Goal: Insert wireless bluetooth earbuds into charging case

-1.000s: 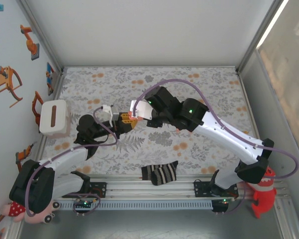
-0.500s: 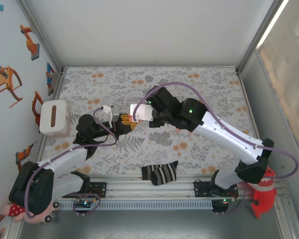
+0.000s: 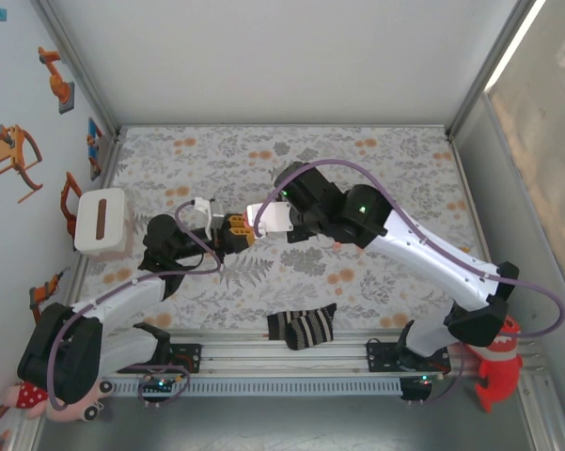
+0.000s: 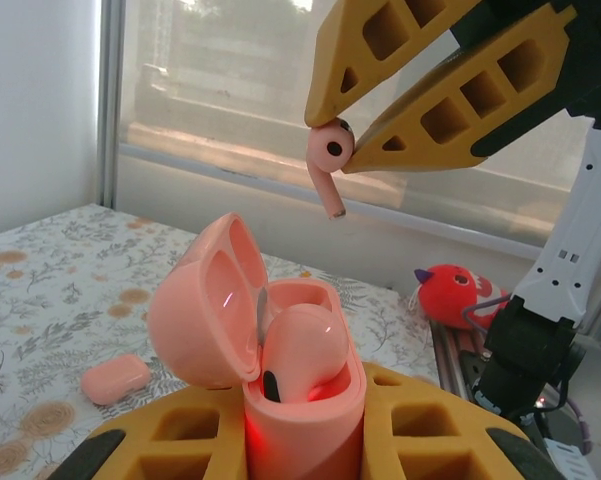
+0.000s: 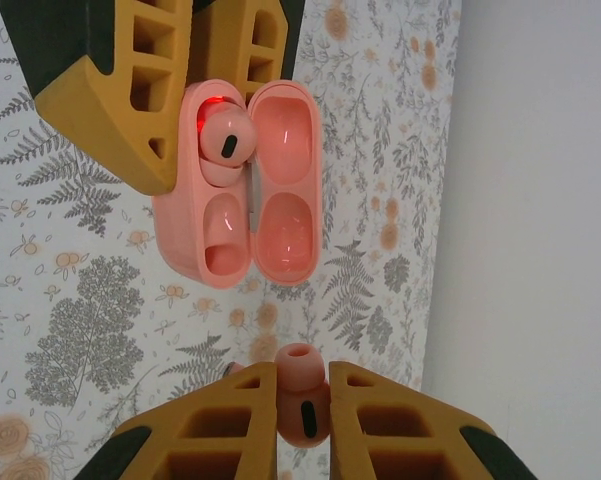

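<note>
- Right hand [image 5: 302, 372] pinches the second earbud [image 5: 302, 410], poised near the open case [image 5: 285, 220].
- Left hand [image 4: 300, 432] clamps that case, first earbud [image 5: 223, 140] seated.
- Halfway: empty slot [image 5: 225, 250] awaits.

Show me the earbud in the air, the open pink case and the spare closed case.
earbud in the air [image 4: 330, 152], left wrist view, its round head.
open pink case [image 5: 285, 225], right wrist view, inside of its lid.
spare closed case [image 4: 115, 378], left wrist view, its top face.
</note>
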